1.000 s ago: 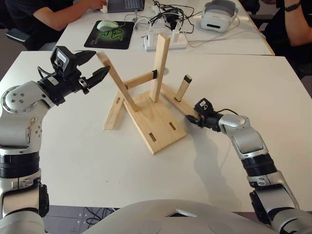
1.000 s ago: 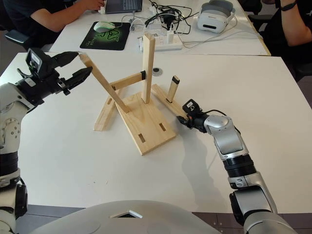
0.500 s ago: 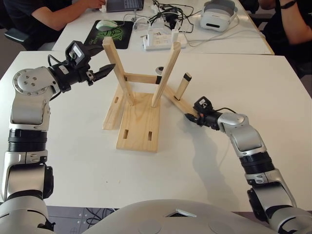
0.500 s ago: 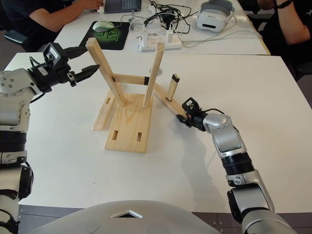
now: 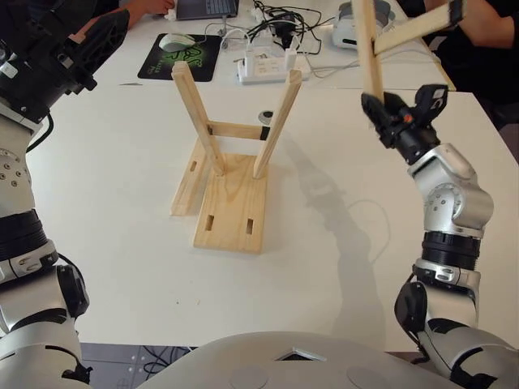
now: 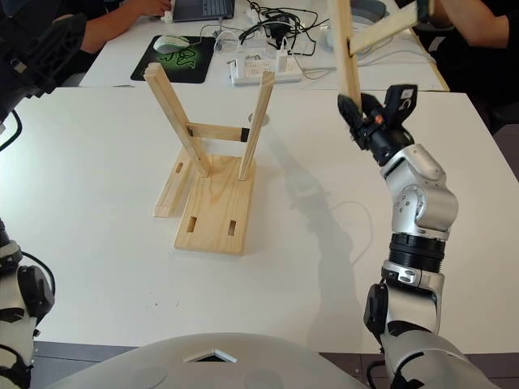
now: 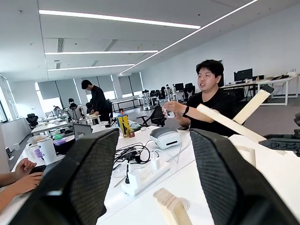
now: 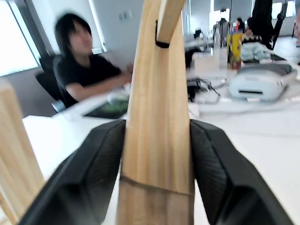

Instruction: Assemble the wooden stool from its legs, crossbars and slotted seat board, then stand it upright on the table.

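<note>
On the white bench [image 5: 122,243], 1 slotted seat board [image 5: 231,212] is lying flat with 2 legs [image 5: 197,117] standing in its far end, 1 crossbar [image 5: 235,130] joining them and 2 slots [image 5: 209,220] sitting unfilled at its near end. 1 loose wooden bar [image 5: 188,180] is lying just beside the board's left edge. The right hand [image 5: 388,112] is clamping a 3rd leg [image 5: 367,40], raised high, with a 2nd crossbar [image 5: 413,28] branching off it. The left hand [image 5: 104,36] is hanging at the far left, fingers spread, holding nothing.

One board [image 5: 231,211]; two upright legs [image 5: 199,120] [image 5: 277,123] standing in it, one flat leg [image 5: 188,182] just beside it, one raised leg [image 5: 369,49] well to its right; two crossbars [image 5: 235,130] [image 5: 413,28].
</note>
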Action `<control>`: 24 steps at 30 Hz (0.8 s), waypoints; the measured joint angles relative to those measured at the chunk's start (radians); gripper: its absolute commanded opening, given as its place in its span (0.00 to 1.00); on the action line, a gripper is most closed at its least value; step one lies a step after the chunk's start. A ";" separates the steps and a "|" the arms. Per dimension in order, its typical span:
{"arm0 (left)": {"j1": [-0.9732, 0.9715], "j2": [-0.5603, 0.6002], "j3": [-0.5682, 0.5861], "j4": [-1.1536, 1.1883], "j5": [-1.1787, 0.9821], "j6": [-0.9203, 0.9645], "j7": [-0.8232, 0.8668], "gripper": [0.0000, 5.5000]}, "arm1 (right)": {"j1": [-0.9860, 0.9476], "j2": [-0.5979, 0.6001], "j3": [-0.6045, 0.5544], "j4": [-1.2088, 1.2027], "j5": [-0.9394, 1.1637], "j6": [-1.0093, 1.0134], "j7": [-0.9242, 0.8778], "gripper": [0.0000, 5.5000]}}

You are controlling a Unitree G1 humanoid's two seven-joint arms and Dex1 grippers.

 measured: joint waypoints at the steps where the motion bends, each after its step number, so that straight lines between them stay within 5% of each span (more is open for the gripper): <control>1: 0.000 -0.001 0.000 0.001 -0.009 0.009 0.001 0.51 | -0.015 0.007 -0.015 -0.019 0.051 0.028 -0.007 0.39; 5: -0.001 -0.002 0.002 0.005 -0.030 0.039 0.005 0.51 | -0.064 0.036 -0.051 -0.127 0.291 0.175 -0.053 0.39; 20: -0.025 -0.007 -0.001 0.012 -0.039 0.061 0.009 0.51 | -0.076 0.033 -0.051 -0.197 0.484 0.246 -0.147 0.39; 24: -0.045 -0.019 -0.020 0.012 -0.102 0.142 -0.006 0.60 | -0.069 0.049 -0.003 -0.243 0.547 0.277 -0.156 0.39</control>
